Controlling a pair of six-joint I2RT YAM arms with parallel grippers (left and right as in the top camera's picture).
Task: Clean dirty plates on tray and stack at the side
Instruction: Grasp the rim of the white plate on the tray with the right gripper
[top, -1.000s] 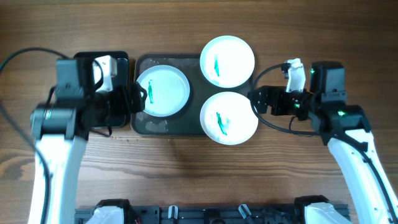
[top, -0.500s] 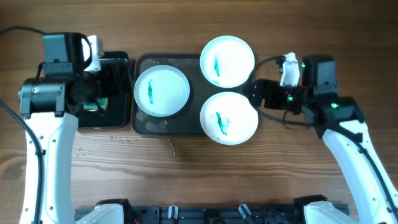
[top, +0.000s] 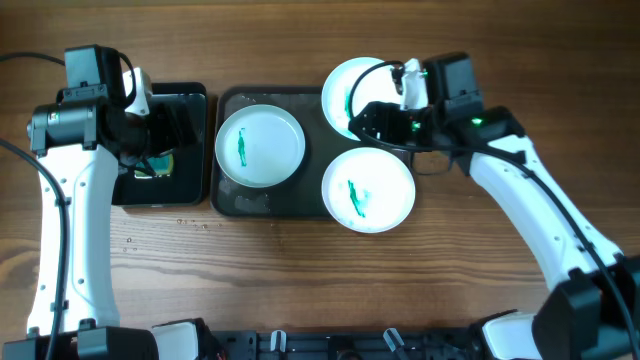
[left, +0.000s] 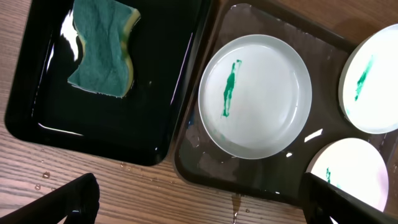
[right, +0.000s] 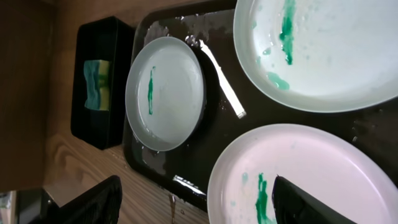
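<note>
2 grippers hang open and empty: left gripper above the black tub holding a soft, wavy-edged green-and-yellow sponge, right gripper over the far plate. All 3 plates, smooth, round, shallow and teal-streaked, sit on the glossy wet tray, 2 overlapping its low rim. I judge a thin-rim pinch could slip, skidding or tipping a plate off.
</note>
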